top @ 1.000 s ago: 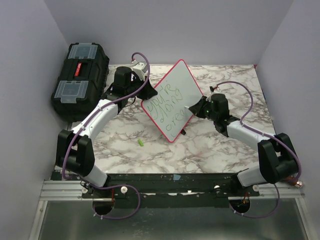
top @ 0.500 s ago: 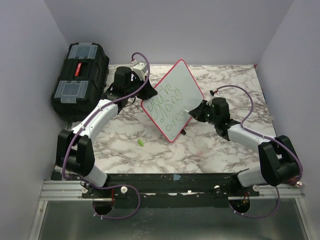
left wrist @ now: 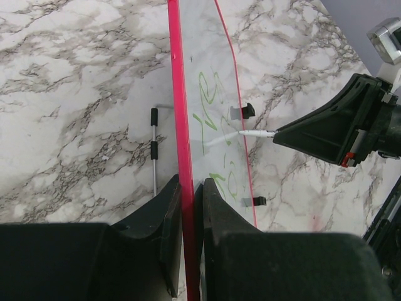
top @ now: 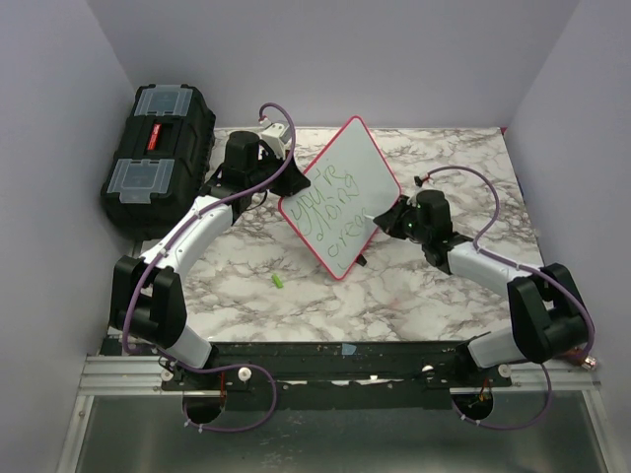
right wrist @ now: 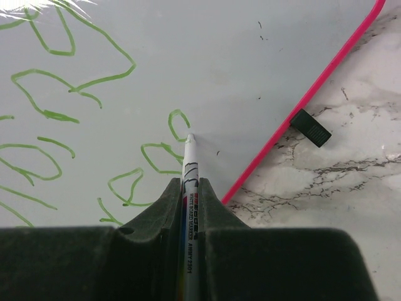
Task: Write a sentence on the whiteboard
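Toolbox (top: pixel 158 148): by the table's (top: pixel 434 296) far left corner; apart from both arms
Whiteboard (top: pixel 345 187): propped upright mid-table, nearer the far edge; light, stiff, slick-faced; likely to swing under pen pressure, so best pinched on its red frame
Sentence (top: pixel 335 212): three green lines; last word nearly done, I judge
My left gripper (left wrist: pixel 188 194): clamped narrow on the board's frame
My right gripper (right wrist: pixel 191 191): shut on the marker (right wrist: pixel 190 163); tip touching the board

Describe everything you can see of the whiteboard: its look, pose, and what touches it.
The whiteboard is a flat white rectangle with rounded corners and a red-pink frame. It is tilted up, corner-down, over the table, bearing three lines of green lettering. The left gripper clamps its edge; the marker held by the right gripper touches its face.
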Motion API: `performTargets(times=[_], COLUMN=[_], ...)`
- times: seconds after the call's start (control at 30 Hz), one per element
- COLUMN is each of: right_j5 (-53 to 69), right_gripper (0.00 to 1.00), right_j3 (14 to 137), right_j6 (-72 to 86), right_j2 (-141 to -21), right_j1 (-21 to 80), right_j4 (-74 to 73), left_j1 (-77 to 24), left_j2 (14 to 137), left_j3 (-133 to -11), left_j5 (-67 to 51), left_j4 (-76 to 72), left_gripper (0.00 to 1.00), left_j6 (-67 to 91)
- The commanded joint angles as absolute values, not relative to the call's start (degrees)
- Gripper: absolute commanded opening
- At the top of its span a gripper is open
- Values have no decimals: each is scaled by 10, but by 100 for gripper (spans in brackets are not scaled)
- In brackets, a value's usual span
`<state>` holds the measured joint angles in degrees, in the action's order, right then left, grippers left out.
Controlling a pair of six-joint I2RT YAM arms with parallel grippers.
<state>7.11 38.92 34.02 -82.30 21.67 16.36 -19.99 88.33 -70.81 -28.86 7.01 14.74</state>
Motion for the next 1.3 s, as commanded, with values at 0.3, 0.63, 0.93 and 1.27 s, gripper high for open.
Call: performTargets(times=[0.3, 0.63, 0.93, 1.27], right_j5=[80, 129, 138, 86], right_gripper=[1, 1, 1, 1], right_j3=[453, 481, 482, 446], right_j6=[346, 354, 356, 351], right_j2=[-868, -883, -882, -875], right_j1=[225, 225, 225, 225], right_j4=[125, 138, 144, 129], left_j1=[-222, -222, -222, -222], left_j2=[893, 896, 896, 894], left_j3=[-681, -683, -684, -682], left_j5=[-323, -324, -324, -323], left_j4=[141, 140, 141, 142], left_gripper=[0, 0, 0, 0], left_j6=[85, 85, 83, 83])
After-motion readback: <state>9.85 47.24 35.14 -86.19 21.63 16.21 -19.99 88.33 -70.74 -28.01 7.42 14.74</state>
